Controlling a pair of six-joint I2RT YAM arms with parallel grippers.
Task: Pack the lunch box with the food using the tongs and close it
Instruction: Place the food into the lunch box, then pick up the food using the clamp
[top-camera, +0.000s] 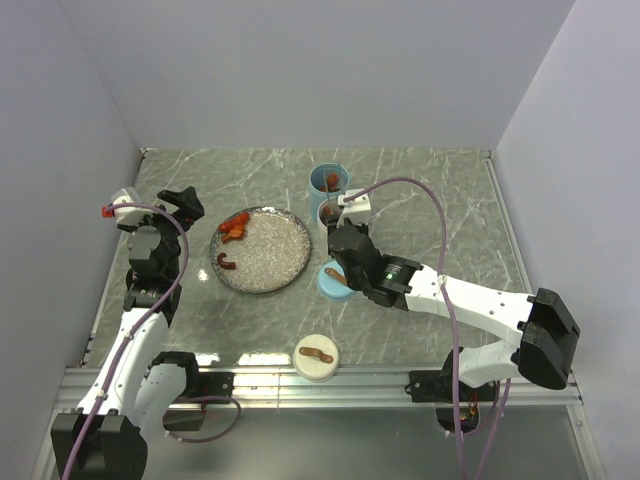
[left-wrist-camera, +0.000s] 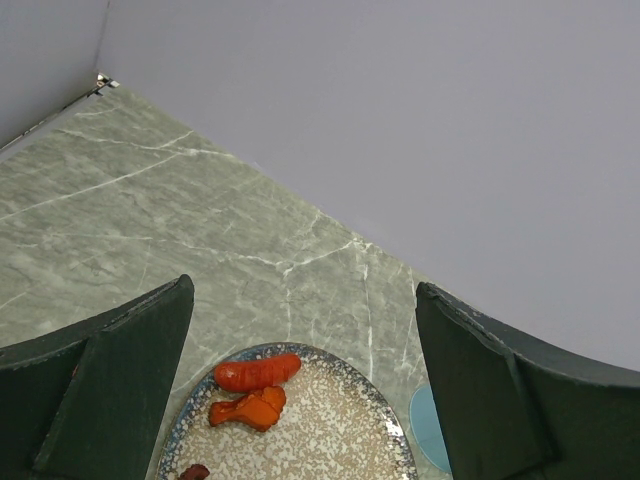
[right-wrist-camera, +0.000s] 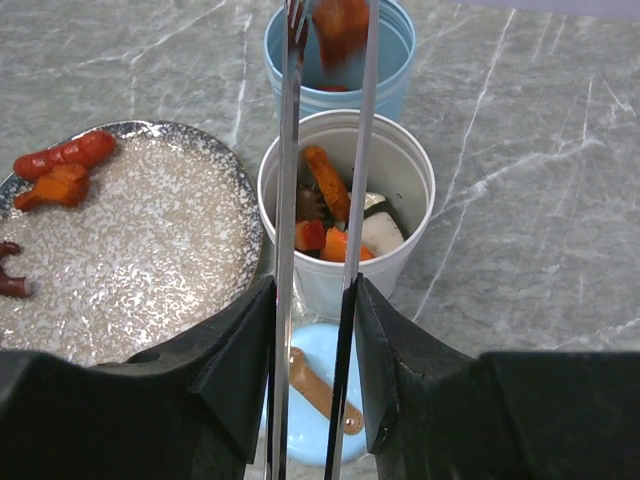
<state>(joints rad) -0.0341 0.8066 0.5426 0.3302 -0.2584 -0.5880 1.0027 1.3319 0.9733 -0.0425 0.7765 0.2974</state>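
My right gripper (right-wrist-camera: 312, 300) (top-camera: 345, 242) is partly open and opening on the tongs (right-wrist-camera: 289, 150), with their two thin arms between its fingers. The tongs' tips reach over the lunch box's blue cup (right-wrist-camera: 340, 60) (top-camera: 328, 180), with a blurred orange piece (right-wrist-camera: 340, 22) between them. The white cup (right-wrist-camera: 400, 175) just below holds several pieces of food (right-wrist-camera: 335, 215). On the speckled plate (top-camera: 270, 255) lie a red sausage (left-wrist-camera: 258, 372), an orange piece (left-wrist-camera: 250, 408) and a dark brown piece (top-camera: 226, 262). My left gripper (left-wrist-camera: 300, 300) (top-camera: 185, 203) hangs open by the plate's left edge, holding nothing.
A blue lid (top-camera: 335, 282) (right-wrist-camera: 315, 400) with a brown strip handle lies on the table under my right gripper. A white lid (top-camera: 316, 357) with the same kind of handle sits near the front edge. Grey walls close in the marble table.
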